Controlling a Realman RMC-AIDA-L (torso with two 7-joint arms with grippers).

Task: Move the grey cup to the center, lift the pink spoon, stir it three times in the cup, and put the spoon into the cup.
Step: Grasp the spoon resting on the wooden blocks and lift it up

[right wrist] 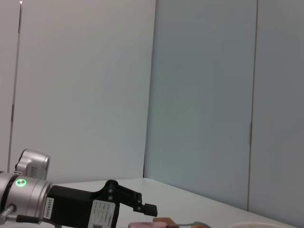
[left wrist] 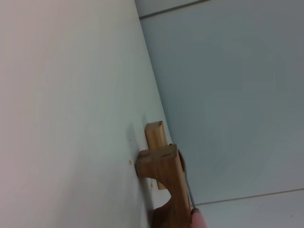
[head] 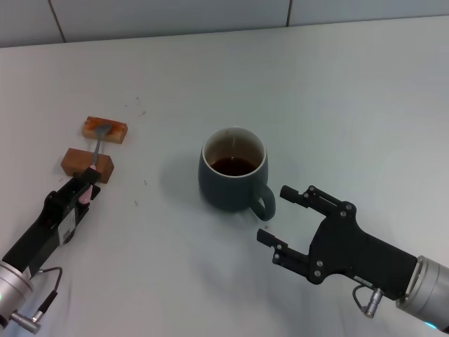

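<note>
The grey cup stands upright mid-table with dark liquid inside, its handle turned toward my right gripper. That gripper is open just off the handle and touches nothing. The pink spoon lies across two brown blocks, its metal bowl on the far block. My left gripper is part open around the spoon's pink handle by the near block. In the left wrist view the spoon's pink handle end shows beside the near block. The right wrist view shows the left gripper and the cup's rim.
Two brown wooden blocks hold up the spoon, the far block and the near block. The white table runs back to a tiled wall.
</note>
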